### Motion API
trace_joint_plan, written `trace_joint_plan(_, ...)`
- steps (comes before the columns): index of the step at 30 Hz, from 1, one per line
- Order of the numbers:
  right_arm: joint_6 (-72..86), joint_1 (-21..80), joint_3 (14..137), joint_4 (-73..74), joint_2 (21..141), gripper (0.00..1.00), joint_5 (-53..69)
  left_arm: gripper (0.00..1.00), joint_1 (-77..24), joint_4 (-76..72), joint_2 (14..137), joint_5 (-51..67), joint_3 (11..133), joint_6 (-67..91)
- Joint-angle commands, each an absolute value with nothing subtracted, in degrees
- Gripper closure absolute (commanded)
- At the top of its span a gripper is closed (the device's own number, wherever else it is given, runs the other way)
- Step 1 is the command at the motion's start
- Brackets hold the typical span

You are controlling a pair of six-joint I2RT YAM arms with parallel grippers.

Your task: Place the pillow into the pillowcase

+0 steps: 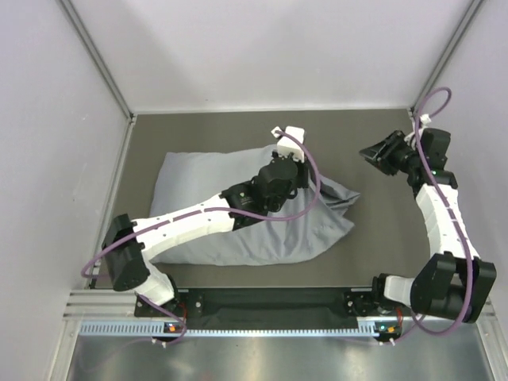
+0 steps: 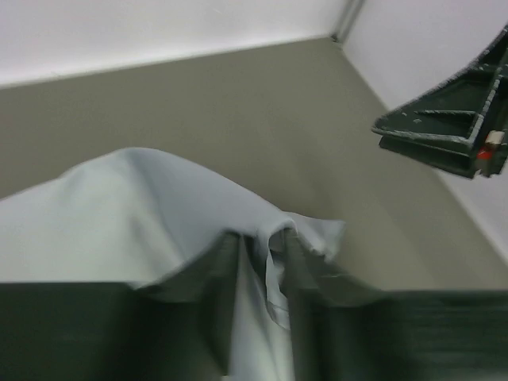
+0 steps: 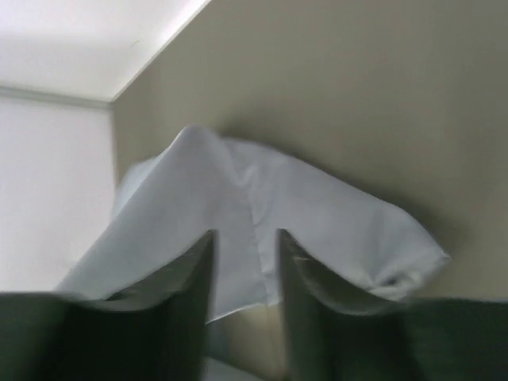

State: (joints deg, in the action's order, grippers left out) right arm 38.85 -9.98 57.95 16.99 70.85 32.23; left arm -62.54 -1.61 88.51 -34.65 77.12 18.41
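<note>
The light grey-blue pillowcase [image 1: 206, 214] lies wrinkled across the middle of the table and looks plump on its left side. No cream pillow shows in any view. My left gripper [image 1: 311, 190] reaches over the case to its right end. In the left wrist view the gripper [image 2: 260, 246] is opening around a fold of the case [image 2: 119, 214], lifted slightly. My right gripper [image 1: 371, 155] hovers open and empty to the right of the case, apart from it. In the right wrist view the case [image 3: 317, 214] shows beyond that gripper [image 3: 244, 246].
The dark olive table [image 1: 238, 127] is walled by white panels at the back and both sides. The right gripper [image 2: 444, 131] hangs at the upper right of the left wrist view. A metal rail runs along the near edge by the arm bases.
</note>
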Motion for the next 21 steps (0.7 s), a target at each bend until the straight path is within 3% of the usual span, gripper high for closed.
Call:
trace_joint_plan(1, 29.98, -11.95, 60.03, 22.84, 65.22, 0.49, 26.75, 0.58, -62.67, -7.32, 88.75, -26.73, 81.90, 24.43)
trace_joint_plan(2, 29.45, -12.04, 60.46, 24.16, 64.34, 0.29, 24.80, 0.39, -62.75, -5.73, 89.55, -26.46, 83.22, 24.52)
trace_joint_plan(3, 29.44, -12.04, 60.82, 26.00, 62.77, 0.22, 23.05, 0.32, -62.75, -4.41, 90.08, -26.54, 85.32, 24.52)
trace_joint_plan(6, 28.74, -12.13, 61.17, 26.98, 60.65, 0.16, 21.18, 0.03, -62.67, -1.68, 89.65, -25.41, 86.74, 23.74)
trace_joint_plan(14, 28.30, -12.13, 59.60, 28.92, 53.53, 0.12, 25.74, 0.02, -61.97, 23.08, 81.84, -31.81, 90.36, 27.32)
trace_joint_plan(21, 24.62, -11.78, 55.99, 27.42, 43.53, 0.00, 31.02, 0.02, -61.79, 31.29, 55.17, -36.56, 69.66, 34.19)
